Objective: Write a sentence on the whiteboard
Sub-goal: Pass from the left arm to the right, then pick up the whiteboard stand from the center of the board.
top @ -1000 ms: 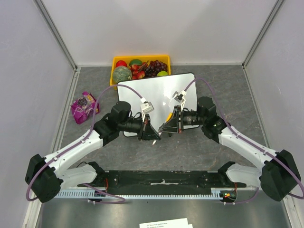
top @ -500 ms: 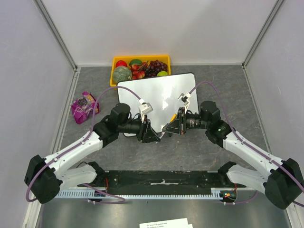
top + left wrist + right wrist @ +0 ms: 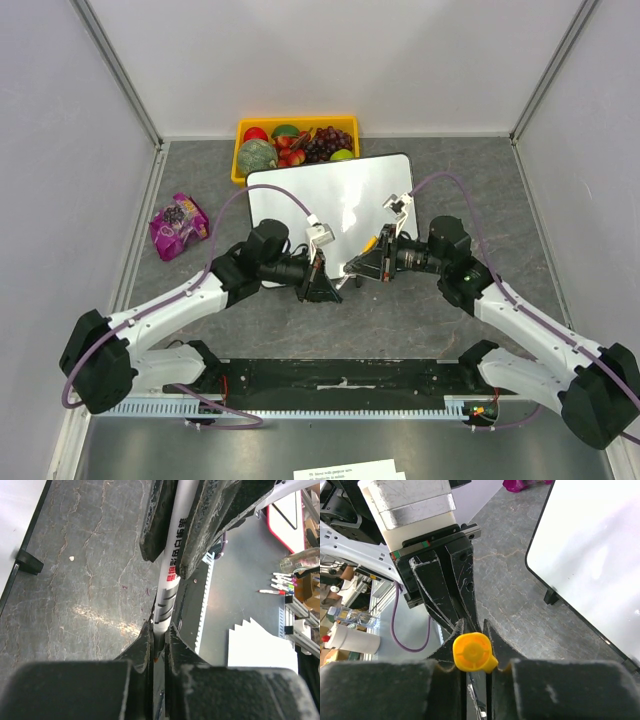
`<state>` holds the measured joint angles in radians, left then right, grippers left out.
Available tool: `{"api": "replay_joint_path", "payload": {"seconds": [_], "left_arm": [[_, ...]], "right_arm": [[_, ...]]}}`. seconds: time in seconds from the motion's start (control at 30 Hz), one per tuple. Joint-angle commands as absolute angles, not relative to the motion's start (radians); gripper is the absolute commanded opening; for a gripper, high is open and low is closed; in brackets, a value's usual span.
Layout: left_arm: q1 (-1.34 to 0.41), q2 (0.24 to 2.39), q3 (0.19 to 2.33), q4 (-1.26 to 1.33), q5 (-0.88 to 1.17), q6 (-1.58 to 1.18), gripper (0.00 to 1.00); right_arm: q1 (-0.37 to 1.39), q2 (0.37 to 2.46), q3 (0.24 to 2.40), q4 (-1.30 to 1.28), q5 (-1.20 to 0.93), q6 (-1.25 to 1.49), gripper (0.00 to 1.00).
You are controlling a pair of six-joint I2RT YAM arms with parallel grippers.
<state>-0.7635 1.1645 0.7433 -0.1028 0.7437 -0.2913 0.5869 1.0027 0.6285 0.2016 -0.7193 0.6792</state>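
The whiteboard lies flat at the table's middle, and no lettering shows on it. Its edge also shows in the left wrist view and the right wrist view. Both grippers meet just in front of its near edge, tip to tip, on one white marker. My left gripper is shut on the marker's thin end, where a small orange nib shows. My right gripper is shut on the marker, whose yellow cap end sits between the jaws.
A yellow tray of fruit stands behind the board, touching its far edge. A purple snack bag lies at the left. Grey enclosure walls ring the table. The board's small black feet stick out along its near edge.
The joined grippers have shifted slightly right and toward the near edge. The left arm has reached further right; the right arm has drawn back. The marker stays between both.
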Motion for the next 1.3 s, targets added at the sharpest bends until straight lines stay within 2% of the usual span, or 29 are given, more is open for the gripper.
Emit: {"api": "replay_joint_path", "payload": {"seconds": [0.0, 0.07, 0.1, 0.13, 0.2, 0.3, 0.67, 0.87, 0.93, 1.07, 1.27], "left_arm": [[-0.762, 1.125, 0.79, -0.097, 0.724, -0.29, 0.02], [-0.762, 1.111, 0.796, -0.12, 0.732, -0.284, 0.02], [-0.764, 1.106, 0.801, -0.136, 0.738, -0.278, 0.02], [-0.764, 1.101, 0.81, -0.167, 0.744, -0.267, 0.02], [-0.762, 1.1, 0.822, -0.207, 0.752, -0.25, 0.02], [-0.765, 1.098, 0.834, -0.241, 0.767, -0.235, 0.02], [-0.767, 1.108, 0.844, -0.256, 0.793, -0.229, 0.02], [-0.77, 1.106, 0.842, -0.255, 0.79, -0.225, 0.02], [-0.772, 1.111, 0.842, -0.255, 0.795, -0.224, 0.02], [-0.775, 1.111, 0.841, -0.255, 0.804, -0.221, 0.02], [-0.779, 1.103, 0.834, -0.255, 0.805, -0.222, 0.02]], "right_arm": [[0.592, 1.009, 0.64, 0.235, -0.773, 0.65, 0.28], [0.591, 1.022, 0.647, 0.235, -0.82, 0.638, 0.49], [0.589, 1.025, 0.652, 0.235, -0.833, 0.635, 0.57], [0.591, 1.026, 0.653, 0.238, -0.845, 0.637, 0.62], [0.591, 1.029, 0.655, 0.251, -0.868, 0.643, 0.66], [0.589, 1.034, 0.655, 0.274, -0.873, 0.661, 0.66], [0.588, 1.058, 0.657, 0.333, -0.916, 0.706, 0.52], [0.586, 1.063, 0.666, 0.304, -0.927, 0.681, 0.37], [0.586, 1.062, 0.661, 0.301, -0.923, 0.681, 0.27], [0.574, 1.051, 0.655, 0.31, -0.914, 0.698, 0.27], [0.54, 1.04, 0.64, 0.367, -0.936, 0.745, 0.41]]}}
